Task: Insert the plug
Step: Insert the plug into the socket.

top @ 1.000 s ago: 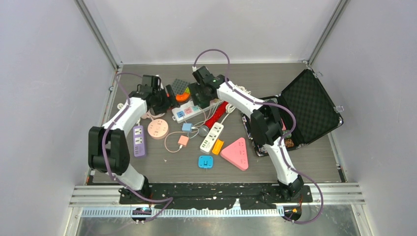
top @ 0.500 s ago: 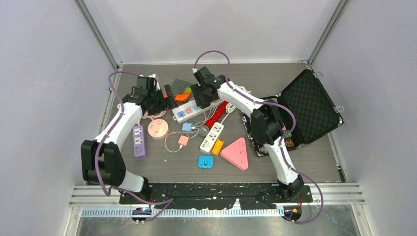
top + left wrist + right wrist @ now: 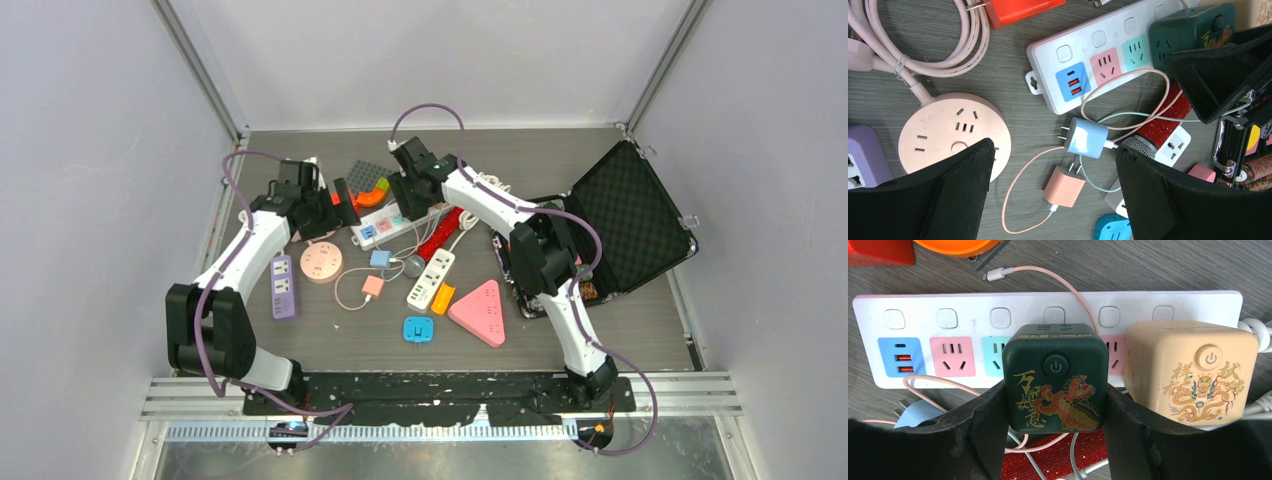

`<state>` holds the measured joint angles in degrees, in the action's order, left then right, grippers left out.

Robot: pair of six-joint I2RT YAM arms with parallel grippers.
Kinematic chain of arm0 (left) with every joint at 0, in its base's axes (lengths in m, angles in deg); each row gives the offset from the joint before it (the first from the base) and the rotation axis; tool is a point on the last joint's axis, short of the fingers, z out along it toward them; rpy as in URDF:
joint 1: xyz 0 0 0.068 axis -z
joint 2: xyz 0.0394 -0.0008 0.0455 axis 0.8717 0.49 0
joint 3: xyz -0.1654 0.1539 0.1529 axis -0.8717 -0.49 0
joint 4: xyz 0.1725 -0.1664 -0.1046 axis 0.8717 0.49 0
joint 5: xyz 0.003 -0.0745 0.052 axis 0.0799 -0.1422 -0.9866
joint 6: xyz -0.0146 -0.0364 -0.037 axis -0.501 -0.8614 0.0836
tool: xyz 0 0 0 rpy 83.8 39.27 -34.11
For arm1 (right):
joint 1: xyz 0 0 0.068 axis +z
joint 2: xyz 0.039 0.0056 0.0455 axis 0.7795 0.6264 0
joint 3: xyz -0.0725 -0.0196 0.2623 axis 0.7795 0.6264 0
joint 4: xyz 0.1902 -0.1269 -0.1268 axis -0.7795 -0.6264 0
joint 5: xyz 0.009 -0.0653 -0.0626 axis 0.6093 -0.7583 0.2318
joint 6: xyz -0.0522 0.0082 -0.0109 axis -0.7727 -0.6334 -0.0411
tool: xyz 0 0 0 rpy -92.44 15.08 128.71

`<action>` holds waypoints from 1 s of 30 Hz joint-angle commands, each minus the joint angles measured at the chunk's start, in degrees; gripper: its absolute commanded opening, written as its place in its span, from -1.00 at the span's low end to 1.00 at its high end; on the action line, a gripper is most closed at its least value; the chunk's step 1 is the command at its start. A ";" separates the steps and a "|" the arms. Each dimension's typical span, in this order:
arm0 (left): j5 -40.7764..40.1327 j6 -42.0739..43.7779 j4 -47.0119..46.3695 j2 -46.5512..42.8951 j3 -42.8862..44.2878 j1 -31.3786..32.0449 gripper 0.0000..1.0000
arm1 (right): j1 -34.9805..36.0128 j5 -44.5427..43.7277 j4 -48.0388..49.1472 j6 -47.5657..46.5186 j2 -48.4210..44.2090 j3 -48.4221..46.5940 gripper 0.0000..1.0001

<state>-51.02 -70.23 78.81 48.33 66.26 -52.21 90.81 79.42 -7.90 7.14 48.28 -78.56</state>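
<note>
Right gripper [image 3: 1055, 386] news first: narrowing over the last second and now pinching the green cube plug [image 3: 1055, 375] by its two side faces, black fingers snug on both flanks in the wrist view. Looks like a proper clamp, not a hover. Cube itself found sitting on the white power strip [image 3: 1168, 302], over the socket between the teal panel and a pink one, right beside the cream cube [image 3: 1193, 372] already parked there. Can't tell from these angles: prongs fully home, or just resting on the face?

Meanwhile, left gripper [image 3: 1053, 150]: eased back a touch toward its own side and popped wide open. Nothing between the fingers, just hanging over the round pink socket [image 3: 948, 135] and the little blue charger [image 3: 1087, 137]. Reads like leaving the push to the right arm. Probably close to done, pending one firm press straight down.

Texture notes:
- **Cubes:** glossy hard plastic on both, with rounded corners, dragon print and a round power button on the face toward the camera. Smooth sides, so maybe slippery under a squeeze.
- **Strip:** long, flat and white with pastel socket panels. Likely light enough to skate on the grey wood-grain table [image 3: 1148, 265] with no second gripper pinning it.
- **Cable:** thin pink cable [image 3: 1043, 270] running in behind the cube, worth watching for a snag.
</note>
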 commanded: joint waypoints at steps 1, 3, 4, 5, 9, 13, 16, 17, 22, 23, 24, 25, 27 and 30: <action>0.60 1.06 -0.48 0.37 -0.63 -0.36 0.79 | -0.06 -2.07 0.80 -2.03 -4.61 0.01 0.00; 0.68 1.04 -0.57 0.56 -0.66 -0.36 0.79 | -0.09 -2.05 0.19 -2.09 -4.14 -0.16 -0.37; 0.65 1.04 -0.59 0.64 -0.72 -0.36 0.78 | -0.05 -2.04 -0.11 -2.12 -3.61 -0.29 -0.57; 0.67 0.98 -0.66 0.65 -0.81 -0.34 0.78 | -0.09 -1.97 -0.66 -2.16 -3.33 -0.26 -0.68; 0.65 1.02 -0.74 0.74 -1.03 -0.43 0.78 | -0.05 -1.81 -4.28 -1.04 -0.54 -0.28 -0.89; 0.66 1.08 -0.85 0.95 -1.19 -0.45 0.78 | -0.04 0.08 -8.33 0.99 2.66 -0.11 -0.89; 0.75 1.04 -0.85 1.16 -1.28 -0.53 0.79 | -0.02 0.93 -8.92 2.01 3.47 2.14 -0.89; 0.85 1.04 -0.92 1.21 -1.34 -0.58 0.79 | 0.12 1.03 -9.15 2.02 3.94 2.36 -0.89; 1.47 0.95 -0.96 1.69 -1.14 -0.87 0.79 | 0.45 1.48 -12.59 1.97 7.05 -0.34 -0.90; 1.51 1.02 -0.91 1.78 -1.09 -0.89 0.78 | 0.45 1.53 -13.17 1.98 8.11 -1.69 -0.90; 1.62 1.03 -0.94 1.79 -1.16 -0.90 0.78 | 0.47 1.93 -14.45 1.88 8.73 -2.42 -0.90; 1.67 1.00 -0.94 1.79 -1.12 -1.03 0.78 | 0.48 2.30 -15.16 1.85 10.34 -4.19 -0.89; 1.65 1.05 -0.86 1.66 -1.10 -1.17 0.79 | 0.48 2.05 -17.30 1.54 11.90 -6.58 -0.90; 1.62 1.14 -0.76 1.37 -1.15 -1.43 0.79 | 0.46 1.95 -18.49 1.16 12.63 -7.87 -0.89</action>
<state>-50.15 -70.25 78.79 50.02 65.27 -52.98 91.01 79.79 -16.09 7.86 53.73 -87.63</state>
